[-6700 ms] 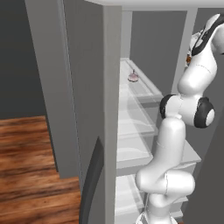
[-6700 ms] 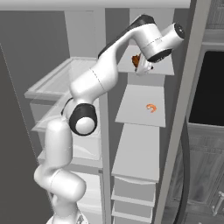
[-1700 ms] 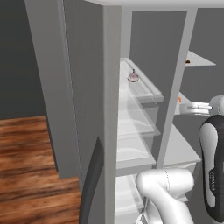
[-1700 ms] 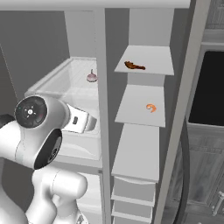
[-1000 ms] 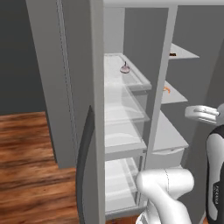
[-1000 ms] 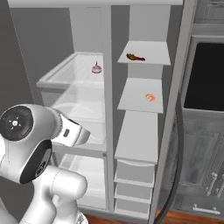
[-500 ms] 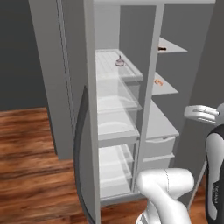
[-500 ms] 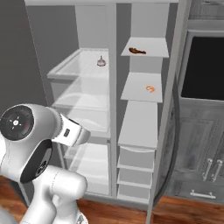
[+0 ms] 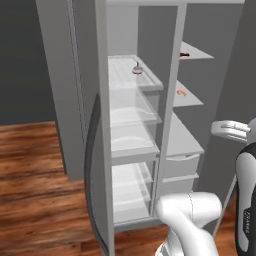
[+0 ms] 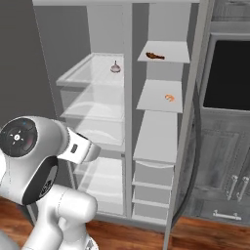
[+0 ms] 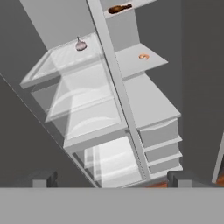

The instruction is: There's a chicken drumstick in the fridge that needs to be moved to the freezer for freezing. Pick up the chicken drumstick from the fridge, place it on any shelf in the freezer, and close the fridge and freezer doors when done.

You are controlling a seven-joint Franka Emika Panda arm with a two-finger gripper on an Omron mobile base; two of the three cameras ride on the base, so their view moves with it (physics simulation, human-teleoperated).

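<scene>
The chicken drumstick [image 10: 155, 55], small and reddish-brown, lies on the top shelf [image 10: 172, 52] of the freezer [image 10: 161, 132]; it also shows as the drumstick [image 11: 119, 8] in the hand view and the drumstick [image 9: 184, 54] in the left base view. To its left is the fridge [image 10: 105, 29] with white ribbed shelves. The fridge door [image 9: 103, 125] and the freezer door [image 10: 195, 88] both stand open, seen edge-on. My gripper [image 11: 111, 181] is open and holds nothing, well back from the unit and low, facing its shelves.
A bright orange curled bit [image 10: 169, 97] sits on the second freezer shelf. A pinkish round item [image 10: 115, 68] rests on the top fridge shelf. A black oven panel [image 10: 227, 73] and grey cabinets [image 10: 229, 190] stand right of the unit. Wooden floor [image 9: 40, 190] lies to the left.
The gripper has let go of the drumstick, which now lies on the top freezer shelf. The arm has folded back and the base has backed away, so the whole unit looks smaller.
</scene>
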